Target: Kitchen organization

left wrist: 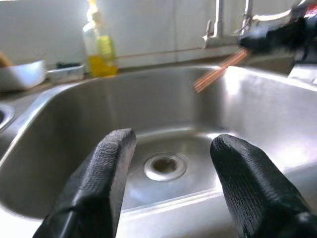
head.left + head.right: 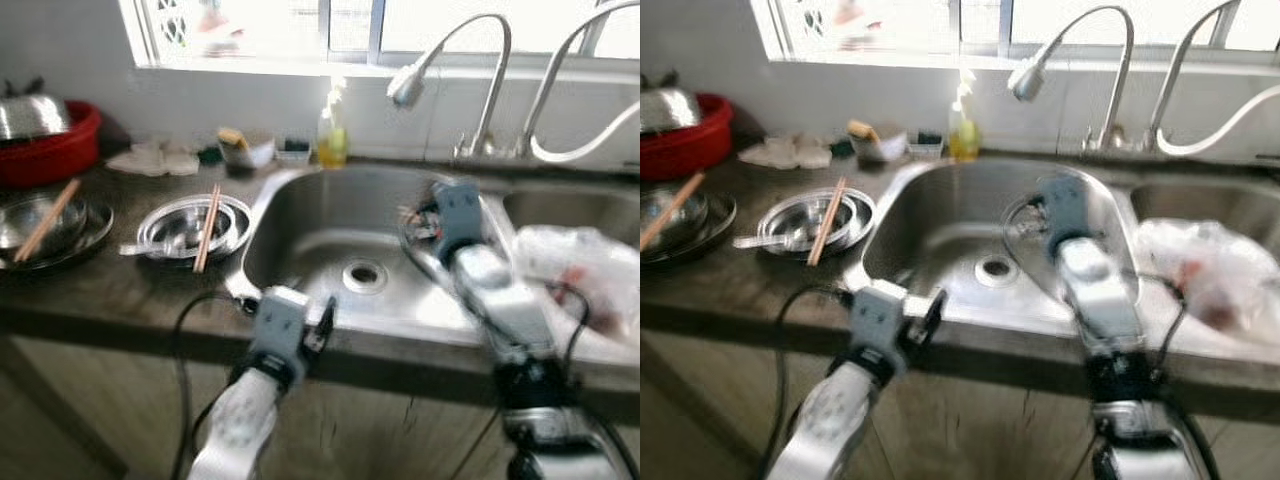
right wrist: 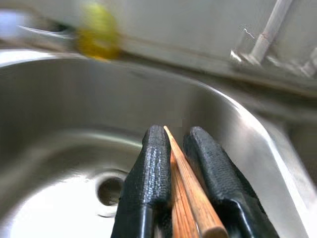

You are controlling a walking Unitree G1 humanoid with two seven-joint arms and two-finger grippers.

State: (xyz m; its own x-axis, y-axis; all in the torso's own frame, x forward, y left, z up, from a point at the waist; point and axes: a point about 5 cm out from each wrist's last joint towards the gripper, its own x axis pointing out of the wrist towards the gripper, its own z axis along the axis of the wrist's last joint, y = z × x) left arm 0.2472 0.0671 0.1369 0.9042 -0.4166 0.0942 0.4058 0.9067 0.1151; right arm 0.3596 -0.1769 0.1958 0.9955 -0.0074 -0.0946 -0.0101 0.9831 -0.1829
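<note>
The right gripper [image 3: 173, 148] reaches out over the right part of the steel sink [image 2: 300, 250], its two black fingers [image 3: 148, 168] clamped on a pair of wooden chopsticks [image 3: 190, 198] that run lengthwise between the pads; held this way, along the fingers, the sticks stay parallel and cannot roll apart. They hang above the basin, to the right of the drain [image 2: 364, 273], which looks like a carry toward a wash or a drop into the basin, though which one cannot be told from here. The left gripper [image 1: 171, 163] waits at the near rim of the sink with its fingers apart and nothing between them, probably kept low and clear of the working arm. On the dark counter [image 2: 120, 290] to the left, another pair of chopsticks [image 2: 208, 228] lies across a stack of steel plates [image 2: 170, 232], and further left a third pair rests on more steel dishes [image 2: 30, 235], likely awaiting the same handling. At the far edge stand a yellow soap bottle [image 2: 332, 140] and a small bowl [image 2: 247, 152], near the faucet [image 2: 470, 75]. A crumpled plastic bag [image 2: 585, 270] sits by the right basin.
</note>
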